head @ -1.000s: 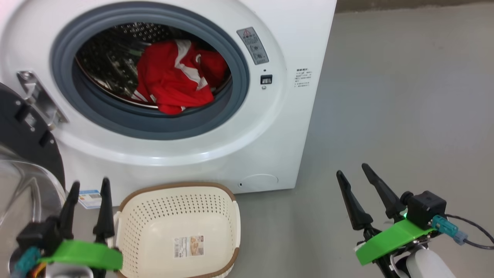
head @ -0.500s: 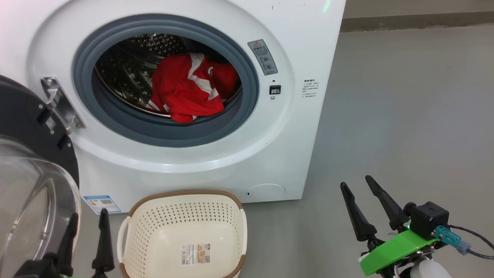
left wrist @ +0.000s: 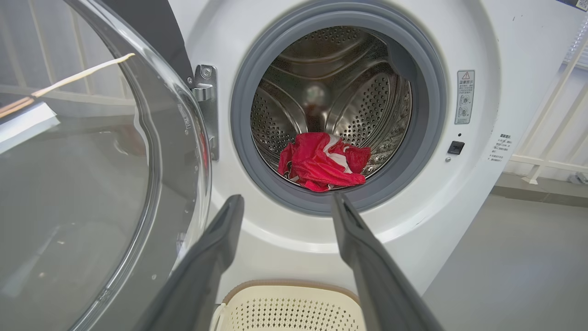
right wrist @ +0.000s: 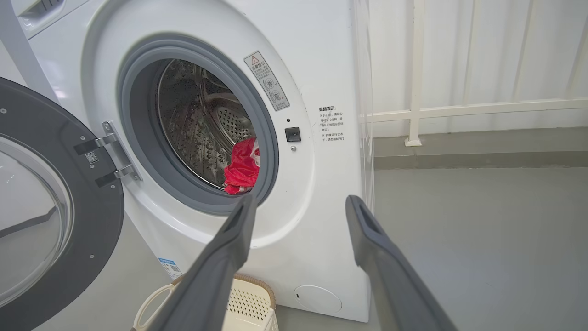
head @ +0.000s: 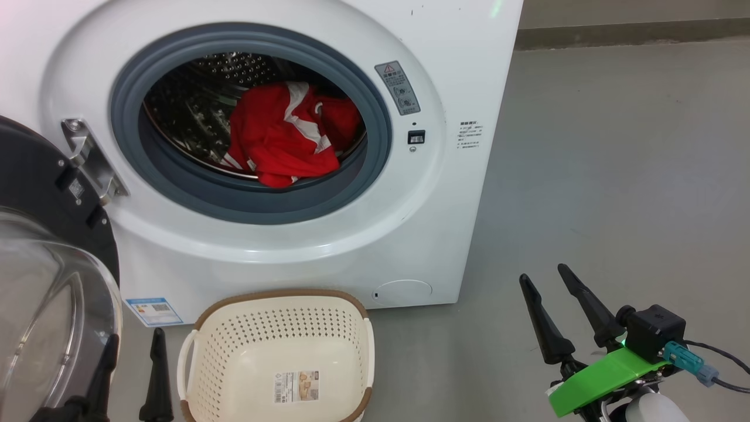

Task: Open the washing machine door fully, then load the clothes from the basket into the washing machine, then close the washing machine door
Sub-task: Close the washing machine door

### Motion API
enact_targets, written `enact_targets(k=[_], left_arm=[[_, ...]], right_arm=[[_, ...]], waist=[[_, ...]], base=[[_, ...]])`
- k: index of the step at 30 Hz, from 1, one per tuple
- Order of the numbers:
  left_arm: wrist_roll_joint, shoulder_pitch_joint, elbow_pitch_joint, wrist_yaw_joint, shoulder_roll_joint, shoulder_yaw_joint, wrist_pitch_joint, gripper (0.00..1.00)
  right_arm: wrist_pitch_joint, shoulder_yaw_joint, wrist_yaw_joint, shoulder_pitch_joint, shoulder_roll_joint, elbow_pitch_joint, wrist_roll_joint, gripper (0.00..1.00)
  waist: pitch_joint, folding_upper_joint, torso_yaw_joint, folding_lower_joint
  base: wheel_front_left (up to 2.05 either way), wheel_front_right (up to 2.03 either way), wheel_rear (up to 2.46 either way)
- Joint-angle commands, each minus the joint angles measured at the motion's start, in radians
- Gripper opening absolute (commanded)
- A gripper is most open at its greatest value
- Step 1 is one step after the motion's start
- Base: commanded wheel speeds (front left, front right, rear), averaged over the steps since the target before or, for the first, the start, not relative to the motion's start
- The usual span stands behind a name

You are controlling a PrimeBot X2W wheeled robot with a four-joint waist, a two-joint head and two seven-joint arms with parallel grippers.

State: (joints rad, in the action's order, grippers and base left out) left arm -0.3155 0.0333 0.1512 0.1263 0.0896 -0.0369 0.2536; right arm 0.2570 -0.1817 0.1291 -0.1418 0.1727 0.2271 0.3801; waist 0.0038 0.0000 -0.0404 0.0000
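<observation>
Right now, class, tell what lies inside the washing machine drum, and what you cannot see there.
Red clothes with white stripes lie heaped on the perforated steel drum. The drum floor under them is covered.

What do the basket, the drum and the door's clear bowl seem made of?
The basket looks like matte cream plastic: moulded holes, brown woven-look rim. The drum seems polished steel: mirror-like, perforated. The door's clear bowl is glossy and transparent, glass or clear plastic; unclear which.
</observation>
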Motion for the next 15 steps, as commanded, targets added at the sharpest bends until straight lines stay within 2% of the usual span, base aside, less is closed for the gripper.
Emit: enact_targets(k=[1,15], left_arm=[[0.013,-0.014,-0.027,0.0,0.018,-0.039,0.008,1.0],[0.023,-0.02,-0.035,0.001,0.011,-0.055,0.008,1.0]], right_arm=[[0.005,-0.019,0.002,-0.002,0.007,-0.027,0.001,1.0],[0.005,-0.019,0.002,-0.004,0.01,-0.024,0.003,1.0]], waist=[[0.0,0.0,0.0,0.0],[0.001,0.0,0.0,0.0]], base=[[0.0,0.0,0.0],[0.0,0.0,0.0]])
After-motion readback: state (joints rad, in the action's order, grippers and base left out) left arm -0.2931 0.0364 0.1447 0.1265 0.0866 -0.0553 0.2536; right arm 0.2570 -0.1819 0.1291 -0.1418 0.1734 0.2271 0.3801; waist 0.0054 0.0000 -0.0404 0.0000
